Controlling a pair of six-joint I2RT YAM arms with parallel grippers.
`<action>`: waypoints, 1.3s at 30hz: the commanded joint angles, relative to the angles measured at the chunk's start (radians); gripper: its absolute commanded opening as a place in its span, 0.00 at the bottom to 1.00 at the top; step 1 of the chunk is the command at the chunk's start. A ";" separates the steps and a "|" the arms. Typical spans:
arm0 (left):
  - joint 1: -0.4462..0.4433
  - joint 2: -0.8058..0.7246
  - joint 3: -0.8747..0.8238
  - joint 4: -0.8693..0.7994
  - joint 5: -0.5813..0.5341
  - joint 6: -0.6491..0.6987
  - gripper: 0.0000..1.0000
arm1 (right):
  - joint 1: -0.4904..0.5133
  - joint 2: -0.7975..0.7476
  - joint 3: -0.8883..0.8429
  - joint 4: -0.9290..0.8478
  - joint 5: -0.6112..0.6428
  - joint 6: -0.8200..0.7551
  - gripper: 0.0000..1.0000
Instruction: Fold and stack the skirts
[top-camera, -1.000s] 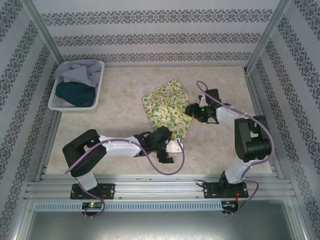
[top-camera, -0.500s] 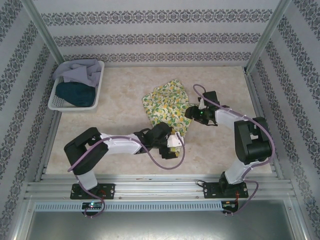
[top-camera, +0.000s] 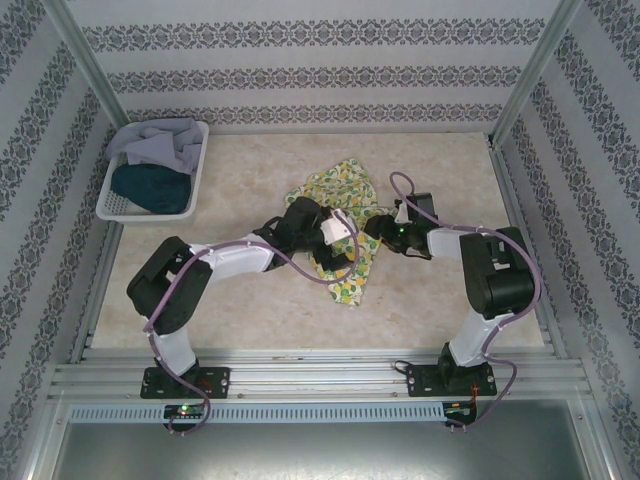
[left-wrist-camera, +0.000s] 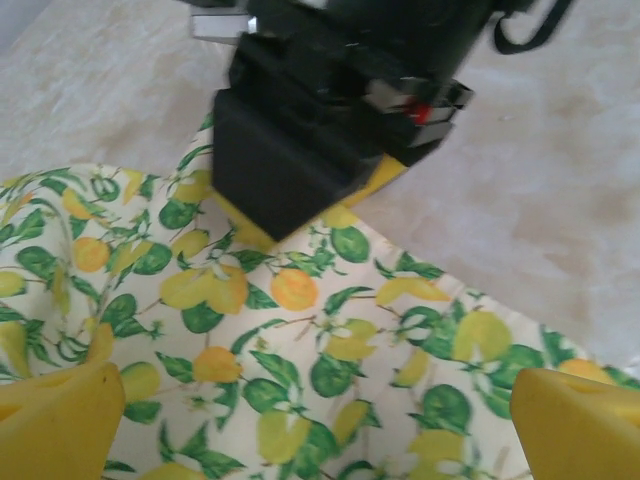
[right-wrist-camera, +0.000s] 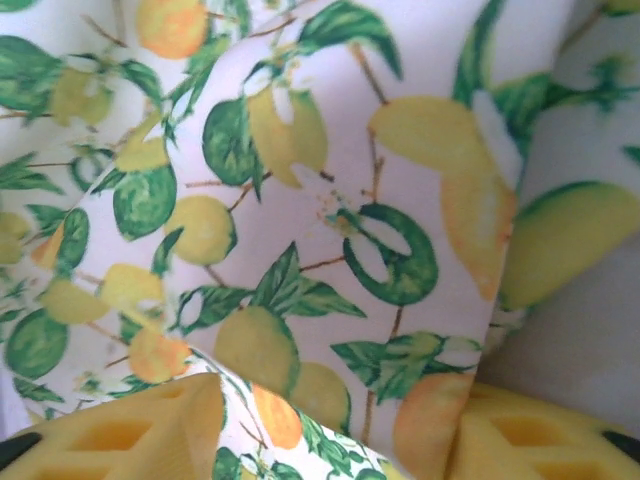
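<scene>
Mid table (top-camera: 240, 170): yellow skirt (top-camera: 350, 278), crumpled, not flat. Thin soft cloth w/ lemons, oranges & green leaves on white. Folds & wrinkles all over, near end in a point.

On top of it, left part: left claw (top-camera: 336, 228). Open very wide, nothing held. Yellow fingertips (left-wrist-camera: 60, 420) smooth & rounded, plastic-looking, far apart w/ printed cloth lying betw. them.

At right edge of same skirt, just beside left claw: right claw (top-camera: 376, 226). Black boxy body, yellow pad under it touching cloth edge. Fingers (right-wrist-camera: 120, 435) yellow w/ waffle-like holes, about half apart, soft fold of cloth betw. them. Pinched or just lying there: can't tell.

Far left: white plastic basket (top-camera: 200, 165), lattice sides, rectangle w/ round corners. Inside, at far end, grey-lavender skirt (top-camera: 160, 143), soft & bunched. At near end, dark blue-teal skirt (top-camera: 150, 187), thicker-looking, in a round lump. Both well apart from yellow skirt.

Table top pale beige, blotchy like stone. Walls (top-camera: 300, 80) w/ grey flower stripes.
</scene>
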 joint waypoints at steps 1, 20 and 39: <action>0.038 0.026 0.062 0.014 0.084 0.071 1.00 | 0.007 -0.002 -0.040 0.205 -0.086 0.057 0.49; 0.155 0.076 0.295 -0.194 0.331 0.253 1.00 | 0.032 -0.304 -0.045 0.214 -0.211 -0.324 0.00; 0.145 0.136 0.521 -0.499 0.620 0.363 0.72 | 0.120 -0.543 -0.037 -0.092 -0.201 -0.823 0.00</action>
